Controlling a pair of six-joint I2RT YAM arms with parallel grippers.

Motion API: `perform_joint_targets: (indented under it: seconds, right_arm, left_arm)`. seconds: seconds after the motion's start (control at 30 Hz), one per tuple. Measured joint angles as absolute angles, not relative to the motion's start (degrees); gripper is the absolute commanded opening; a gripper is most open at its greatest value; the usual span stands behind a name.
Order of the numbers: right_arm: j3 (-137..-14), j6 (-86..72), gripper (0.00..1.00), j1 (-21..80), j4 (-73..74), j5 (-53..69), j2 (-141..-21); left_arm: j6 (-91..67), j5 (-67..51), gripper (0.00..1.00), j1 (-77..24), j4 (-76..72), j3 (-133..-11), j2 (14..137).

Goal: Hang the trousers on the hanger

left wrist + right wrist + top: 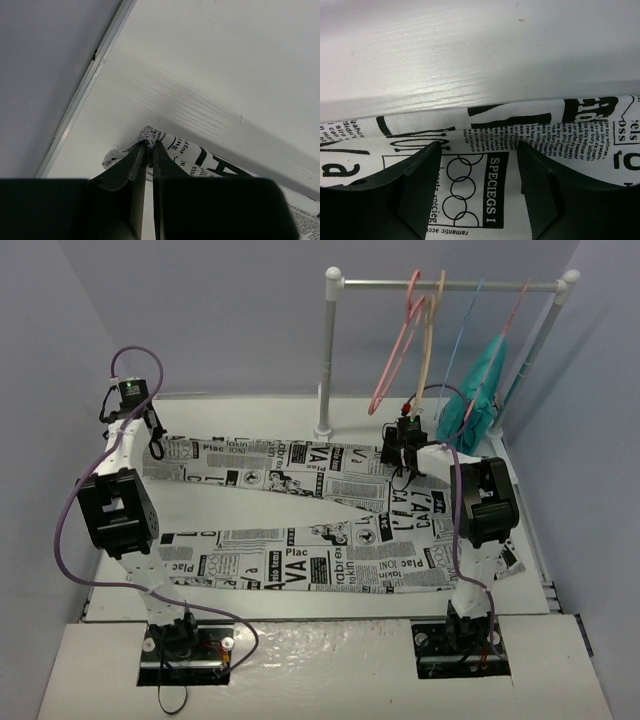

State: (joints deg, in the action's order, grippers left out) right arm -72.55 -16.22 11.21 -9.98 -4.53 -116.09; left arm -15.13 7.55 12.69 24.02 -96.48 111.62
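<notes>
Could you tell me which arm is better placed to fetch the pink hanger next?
Probably right: the right end effector is open, empty, over the trousers close to the hanger on the rail; the left end effector is shut on the far hem.

White table [250, 420], faintly ribbed surface, thin metal strip along its left edge. Trousers [330, 565] lie spread on it in a sideways V. Waist end sits at 3 o'clock. One leg runs across the far half toward 10 o'clock, the other across the near half toward 8 o'clock, with bare table between them. Rack post foot [324, 430] stands at 12 o'clock, just beyond the far leg.
</notes>
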Motion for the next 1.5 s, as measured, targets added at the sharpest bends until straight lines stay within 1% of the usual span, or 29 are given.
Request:
perform_joint_targets:
  seconds: [0.07,0.17,0.2,0.27,0.3,0.37,0.4,0.47,0.5,0.57,0.7,0.8,0.93,1.03,1.13,1.3,1.4,1.5]
  right_arm:
    - [-72.6,-16.2,0.6,11.2,-10.0,-4.6,-116.1]
    - [-72.6,-16.1,0.6,11.0,-9.8,-4.8,-116.1]
    - [-72.6,-16.1,0.61,10.9,-9.7,-4.8,-116.0]
    - [-72.6,-16.0,0.63,10.7,-9.1,-5.1,-115.9]
    - [-72.6,-16.0,0.63,10.6,-8.7,-5.3,-115.8]
    - [-72.4,-15.8,0.65,10.5,-7.6,-5.7,-115.1]
    - [-72.1,-15.7,0.66,10.4,-6.9,-6.0,-114.5]
    - [-71.0,-15.6,0.67,10.3,-6.0,-6.5,-112.7]
    - [-70.3,-15.6,0.68,10.2,-5.5,-6.7,-111.5]
    - [-68.9,-15.8,0.69,10.2,-4.6,-6.9,-108.9]
    - [-65.7,-16.6,0.71,10.2,-4.0,-7.8,-103.2]
    - [-63.1,-17.7,0.72,10.2,-3.3,-8.6,-99.0]
    - [-58.1,-21.0,0.76,10.2,-1.3,-10.2,-93.0]
    - [-53.7,-24.2,0.8,10.2,1.5,-11.3,-88.1]
    - [-49.3,-27.2,0.83,10.2,5.4,-11.9,-83.1]
    - [-45.3,-31.8,0.85,9.9,10.5,-12.2,-78.3]
    - [-42.2,-34.2,0.85,9.3,12.6,-11.9,-74.7]
    - [-39.4,-36.2,0.85,8.4,14.1,-11.3,-71.2]
  left_arm:
    - [-15.8,8.1,0.0,12.8,23.7,-97.2,114.8]
    - [-16.8,8.6,0.07,12.9,23.4,-99.8,119.7]
    - [-17.0,8.6,0.11,12.9,23.5,-101.1,121.4]
    - [-17.3,8.6,0.24,12.9,23.6,-103.9,124.1]
    - [-17.4,8.5,0.27,12.9,23.8,-105.3,125.3]
    - [-17.7,8.6,0.46,13.0,24.7,-108.8,127.5]
    - [-17.8,8.7,0.5,13.0,24.8,-110.3,128.2]
    - [-18.1,8.6,0.66,13.2,24.7,-111.7,128.4]
    - [-18.2,8.5,0.71,13.3,24.7,-111.9,128.1]
    - [-18.4,8.3,0.76,13.5,24.6,-111.9,127.2]
    - [-18.6,7.7,0.79,13.5,25.3,-110.4,123.2]
    - [-19.2,7.0,0.79,13.5,26.3,-105.9,116.9]
    - [-22.6,5.7,0.79,13.0,27.9,-93.7,103.3]
    - [-26.3,5.1,0.8,11.7,28.3,-81.3,91.8]
    - [-29.0,4.4,0.8,8.9,31.0,-70.0,83.6]
    - [-33.2,1.6,0.8,5.1,33.5,-51.7,76.8]
    - [-36.4,0.2,0.8,4.0,34.5,-44.2,74.2]
    - [-39.6,-0.6,0.8,2.5,34.5,-40.1,72.7]
